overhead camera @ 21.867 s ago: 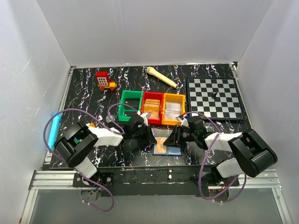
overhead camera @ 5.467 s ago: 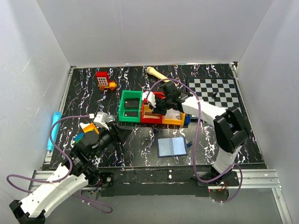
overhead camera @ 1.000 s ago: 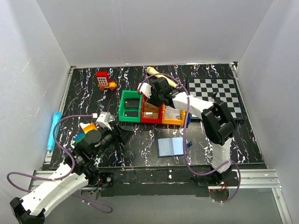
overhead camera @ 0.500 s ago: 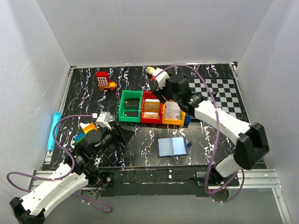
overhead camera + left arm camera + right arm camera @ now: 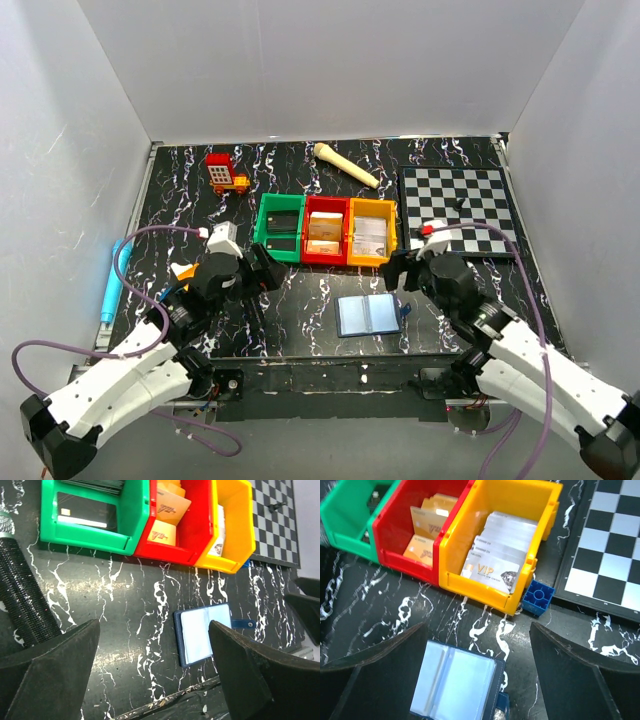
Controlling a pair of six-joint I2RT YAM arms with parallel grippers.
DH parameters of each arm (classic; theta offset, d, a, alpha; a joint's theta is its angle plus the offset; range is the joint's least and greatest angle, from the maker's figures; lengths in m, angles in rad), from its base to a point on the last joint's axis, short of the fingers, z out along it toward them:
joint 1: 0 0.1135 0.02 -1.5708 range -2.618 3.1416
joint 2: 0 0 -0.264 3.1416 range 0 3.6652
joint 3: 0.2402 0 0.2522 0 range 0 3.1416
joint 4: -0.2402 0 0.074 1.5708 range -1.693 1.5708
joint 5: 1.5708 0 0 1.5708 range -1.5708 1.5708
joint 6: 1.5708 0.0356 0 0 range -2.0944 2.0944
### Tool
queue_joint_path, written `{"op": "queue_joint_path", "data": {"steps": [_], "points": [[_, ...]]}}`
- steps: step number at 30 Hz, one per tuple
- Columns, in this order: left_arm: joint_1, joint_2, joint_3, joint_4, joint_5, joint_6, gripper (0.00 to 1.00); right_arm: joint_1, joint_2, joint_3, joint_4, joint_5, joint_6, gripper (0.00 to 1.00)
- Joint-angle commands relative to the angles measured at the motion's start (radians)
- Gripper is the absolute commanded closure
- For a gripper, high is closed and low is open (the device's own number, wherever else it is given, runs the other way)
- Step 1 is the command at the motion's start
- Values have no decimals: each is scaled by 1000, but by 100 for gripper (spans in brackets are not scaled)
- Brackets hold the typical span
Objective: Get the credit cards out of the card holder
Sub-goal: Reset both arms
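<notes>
My left arm (image 5: 120, 375) and right arm (image 5: 520, 352): white link shells, black joint housings, a purple cable (image 5: 165, 229) looping along each, black wedge-shaped fingers (image 5: 50, 670) at both ends.

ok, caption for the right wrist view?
Right gripper open near the opened card holder; silver cards in the yellow bin, orange cards in the red bin.

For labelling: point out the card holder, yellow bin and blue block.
card holder (image 5: 454, 682), right wrist view, clear inner sleeve.
yellow bin (image 5: 466, 527), right wrist view, left side wall.
blue block (image 5: 538, 598), right wrist view, top stud.
</notes>
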Motion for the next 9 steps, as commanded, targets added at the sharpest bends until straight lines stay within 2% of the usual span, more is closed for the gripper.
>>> {"op": "queue_joint_path", "data": {"steps": [1,5,9], "points": [[4,8,58,-60,-59,-18,9,0,-156,-12,-59,86,98,9],[5,-5,64,-66,-88,-61,5,0,-226,-6,-119,82,95,9],[5,51,148,-197,-139,-110,2,0,-249,24,-162,46,87,8]]}}
